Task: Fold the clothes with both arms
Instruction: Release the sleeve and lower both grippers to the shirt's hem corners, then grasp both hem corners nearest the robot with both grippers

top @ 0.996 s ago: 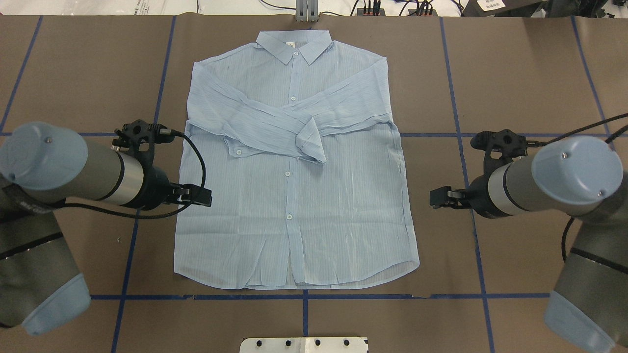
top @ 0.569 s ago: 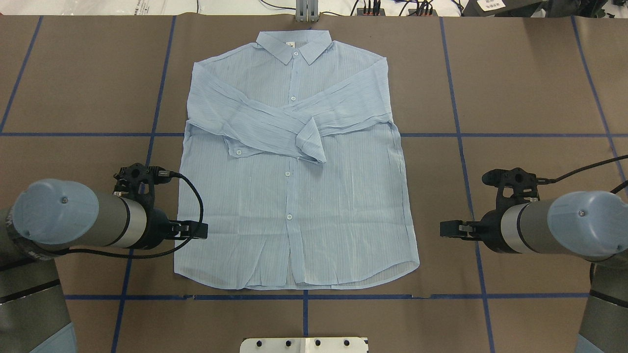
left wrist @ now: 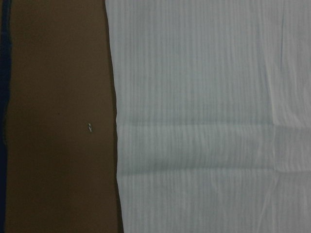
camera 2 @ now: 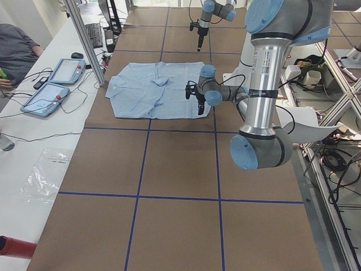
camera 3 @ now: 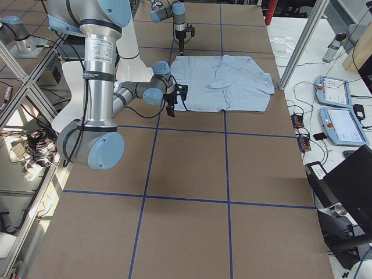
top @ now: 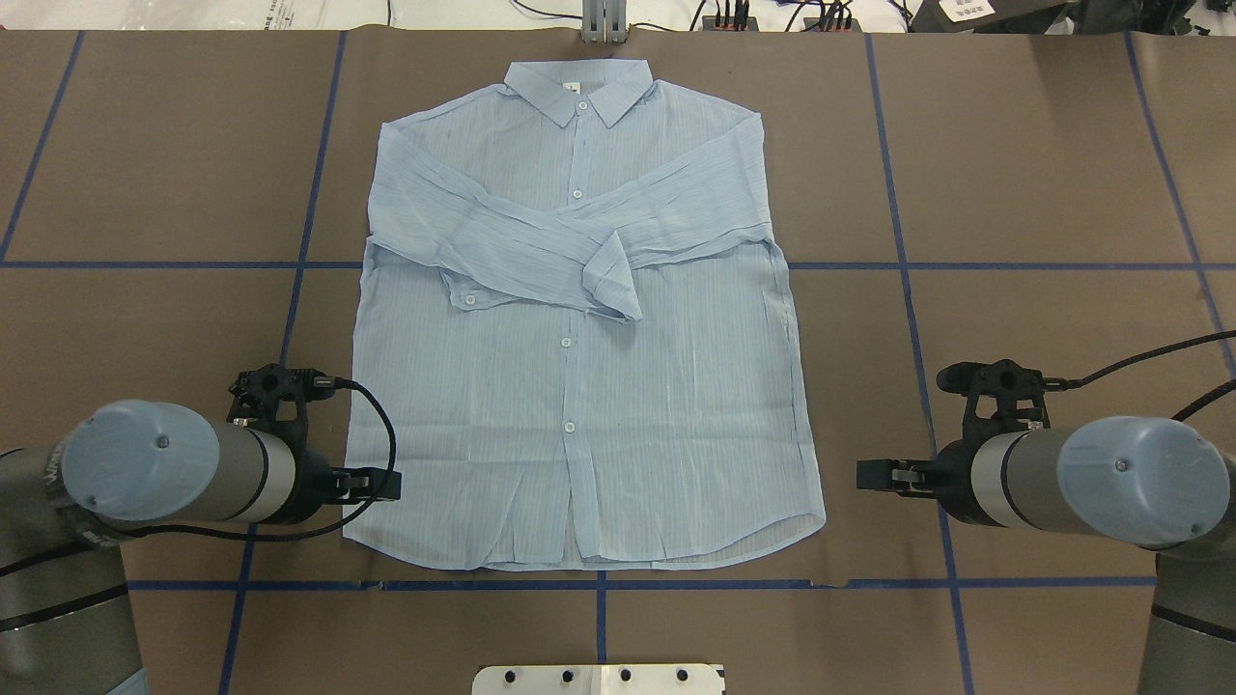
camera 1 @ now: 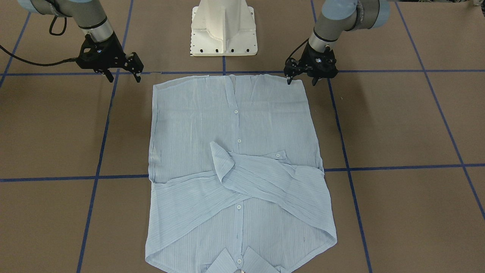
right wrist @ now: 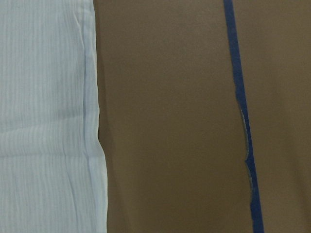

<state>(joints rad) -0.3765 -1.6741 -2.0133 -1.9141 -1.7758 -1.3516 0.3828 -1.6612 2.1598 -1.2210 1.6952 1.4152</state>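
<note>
The pale-blue striped shirt lies flat and buttoned on the brown table, its collar at the far side and both sleeves crossed over the chest. My left gripper hovers open at the hem's left corner, its fingers straddling that corner in the front-facing view. My right gripper is open and empty, a short gap off the shirt's right side edge. The left wrist view shows the shirt's edge on the table, and the right wrist view shows the shirt's other edge.
Blue tape lines grid the brown table cover. The white pedestal base stands just behind the hem. Beyond the collar end, a side bench holds tablets, cables and a keyboard, with a person sitting there.
Both grippers have travelled along the shirt's sides toward the robot, from mid-body level down near the hem. The shirt has not moved.
</note>
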